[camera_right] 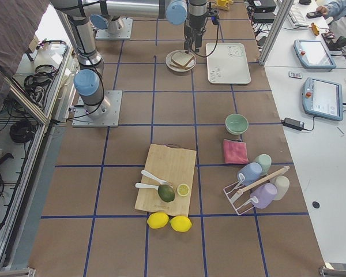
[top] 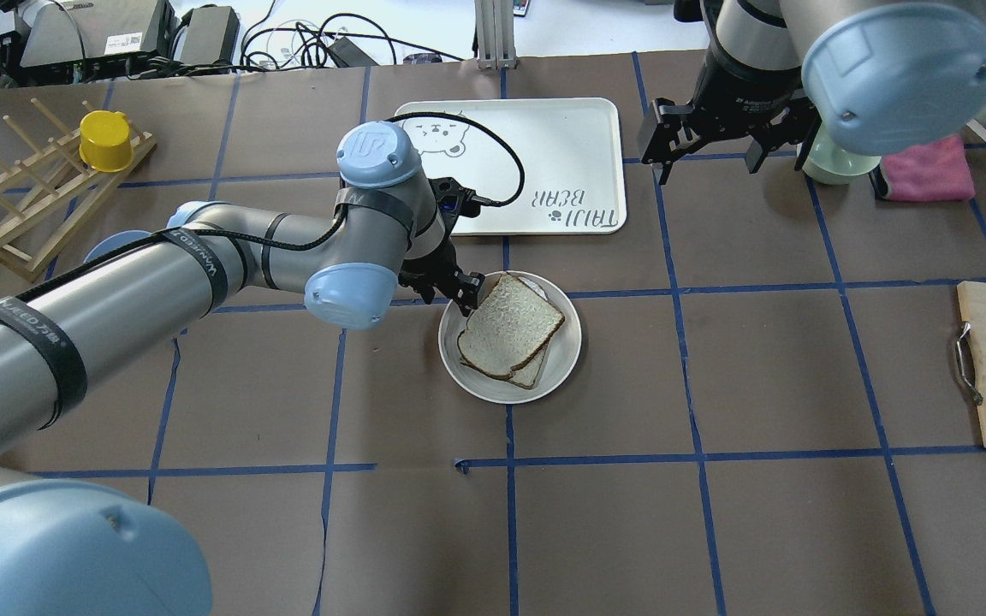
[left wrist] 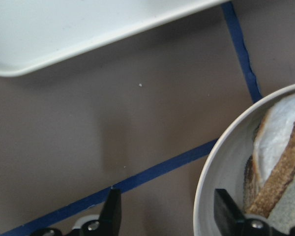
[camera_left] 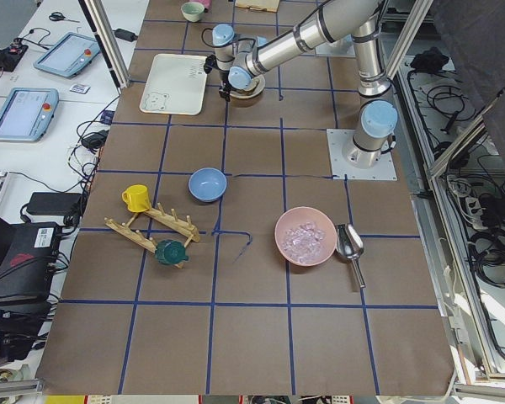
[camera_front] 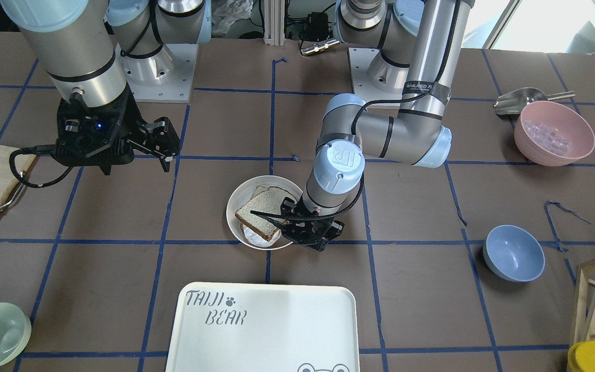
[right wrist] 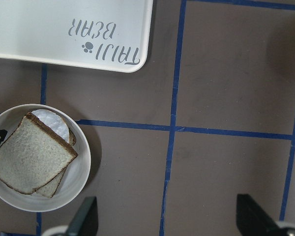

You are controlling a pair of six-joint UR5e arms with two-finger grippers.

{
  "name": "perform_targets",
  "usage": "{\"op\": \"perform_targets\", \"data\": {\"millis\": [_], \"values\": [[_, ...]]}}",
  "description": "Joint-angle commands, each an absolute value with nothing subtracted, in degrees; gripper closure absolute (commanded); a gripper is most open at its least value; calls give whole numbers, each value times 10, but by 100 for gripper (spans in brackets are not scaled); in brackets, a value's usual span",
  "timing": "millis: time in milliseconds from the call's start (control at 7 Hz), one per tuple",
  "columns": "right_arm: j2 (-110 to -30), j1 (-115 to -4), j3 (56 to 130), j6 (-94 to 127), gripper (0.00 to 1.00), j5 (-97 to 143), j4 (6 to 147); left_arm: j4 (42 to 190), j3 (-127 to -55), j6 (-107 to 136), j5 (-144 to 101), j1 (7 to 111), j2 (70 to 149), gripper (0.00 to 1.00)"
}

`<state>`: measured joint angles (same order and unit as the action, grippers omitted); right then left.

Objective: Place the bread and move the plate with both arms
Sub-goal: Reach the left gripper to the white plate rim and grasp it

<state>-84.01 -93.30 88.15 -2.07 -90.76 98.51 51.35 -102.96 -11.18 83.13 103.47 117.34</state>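
left pincer (left wrist: 166,214), jaws parted, straddles the plate (top: 567,363) rim; bread (top: 510,322) lies inside. right pincer (top: 705,159) hangs spread wide, empty.

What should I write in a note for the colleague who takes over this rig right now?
Left gripper: open, low at the rim of the plate, one finger outside it and one inside; nothing gripped.
Right gripper: open, empty, raised over the table beside the tray, away from the plate.
Bread: lies on top of another slice in the plate, which stands on the table near the tray.
Done: bread placed.
To do: grip the plate with both arms and move it.
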Motion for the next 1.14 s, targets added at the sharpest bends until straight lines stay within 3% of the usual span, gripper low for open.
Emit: {"op": "perform_targets", "data": {"millis": [0,143,1000], "values": [[-844,-931,867,-31,0,-914,1005,513,-1028,-117,816,1037,1182,62],[-845,-924,865,-26,0,-938,1003,512,-1028,-118,815,1035,1181,97],[-841,-926,861,-23,0,-904,950,550,-1017,-102,777,991,1148,100]]}}
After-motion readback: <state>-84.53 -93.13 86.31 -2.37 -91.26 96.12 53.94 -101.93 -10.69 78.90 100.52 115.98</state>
